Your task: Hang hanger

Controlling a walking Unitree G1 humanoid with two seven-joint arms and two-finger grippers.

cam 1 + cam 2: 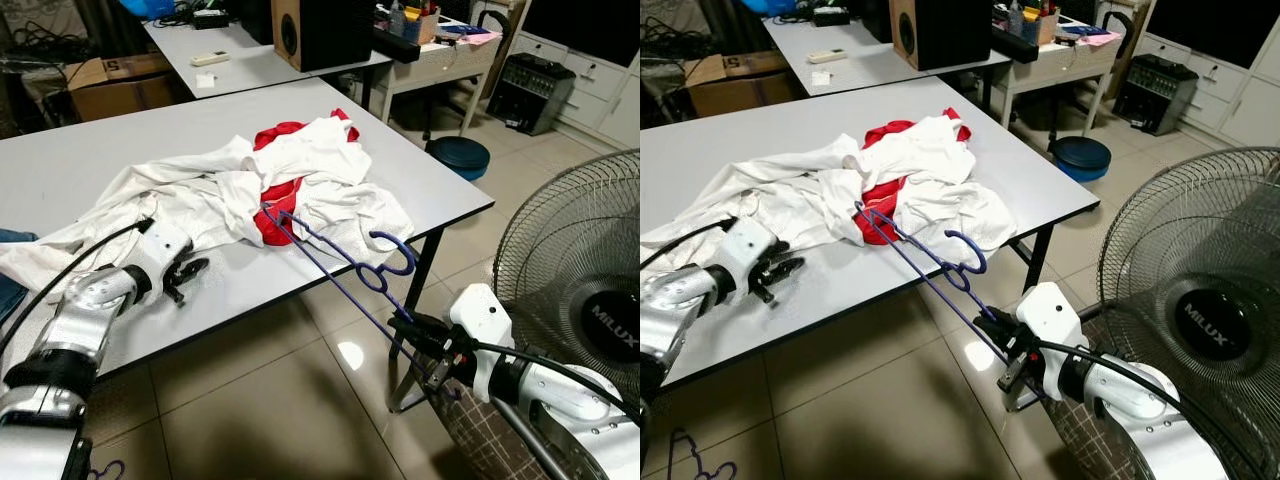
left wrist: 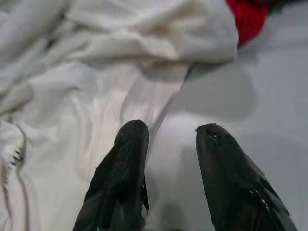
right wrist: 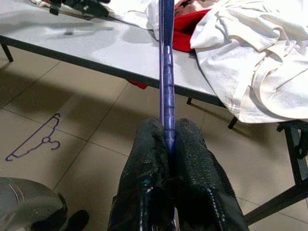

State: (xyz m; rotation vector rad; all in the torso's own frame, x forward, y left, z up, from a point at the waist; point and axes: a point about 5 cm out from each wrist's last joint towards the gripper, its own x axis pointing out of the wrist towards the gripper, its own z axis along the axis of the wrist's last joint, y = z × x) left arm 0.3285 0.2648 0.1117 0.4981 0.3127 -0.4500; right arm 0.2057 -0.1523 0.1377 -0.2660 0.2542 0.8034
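The right gripper (image 3: 166,139) has its fingers clamped on one end of a purple hanger (image 1: 335,265), out beyond the worktop's (image 1: 80,165) near edge and above the tiled floor (image 1: 250,400). From there the hanger slants up and away over the edge, its hook curling above the white clothes (image 1: 300,165), and its far end reaches into the pile beside a red garment (image 1: 280,195); whether it is caught inside the cloth is hard to tell. The left gripper (image 2: 166,139) sits low over the worktop at the near edge of the white clothes, its fingers apart with nothing between them. A second purple hanger (image 3: 36,139) lies on the floor. A standing fan (image 1: 590,300) is close behind the right arm
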